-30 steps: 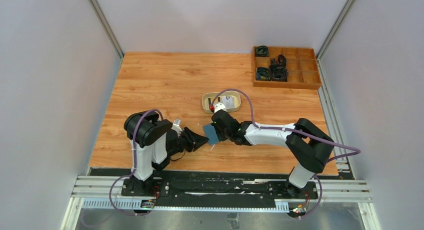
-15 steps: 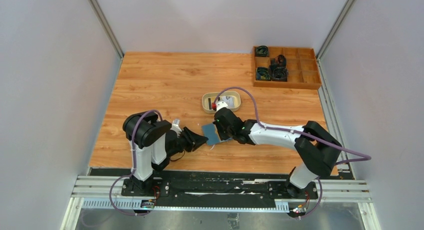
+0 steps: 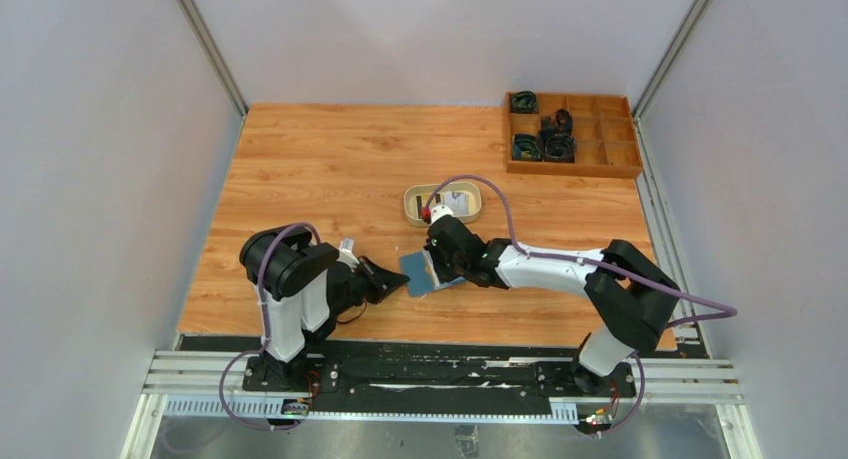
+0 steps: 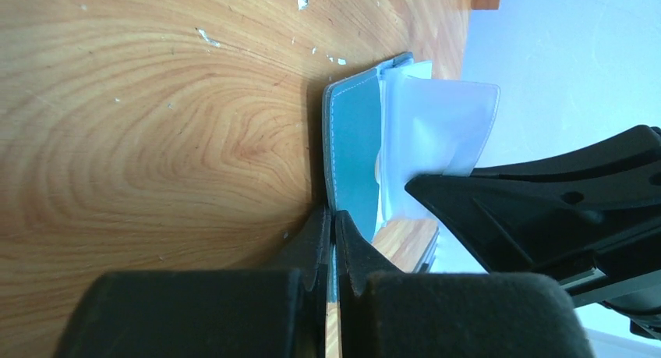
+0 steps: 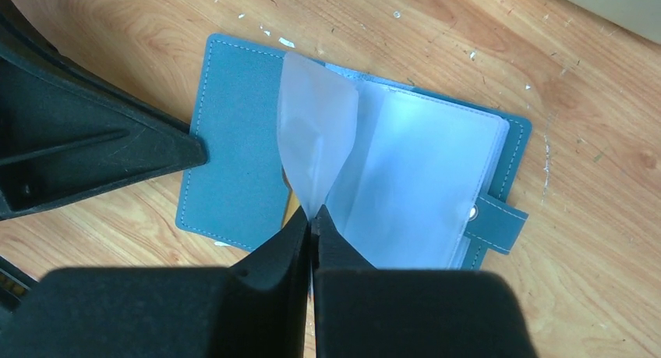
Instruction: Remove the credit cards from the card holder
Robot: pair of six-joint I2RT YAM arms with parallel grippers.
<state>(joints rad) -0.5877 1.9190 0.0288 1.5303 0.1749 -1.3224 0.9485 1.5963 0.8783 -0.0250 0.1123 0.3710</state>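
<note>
Card holder (image 3: 417, 272) lies open on the table (image 3: 300, 159), centre of the overhead view. Left gripper (image 4: 334, 225) is pinched on its cover edge. Right gripper (image 5: 312, 217) is pinched on a clear sleeve (image 5: 316, 132), which stands up. Best approach: pin the cover down and peel the sleeve gently. Credit cards are hard to see; the tan sliver under the sleeve may be one.

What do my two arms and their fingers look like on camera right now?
The left arm and right arm match: white links, bulky black joints, a purple cable looping along each. Fingers are matte black, tapering to wedges.
</note>
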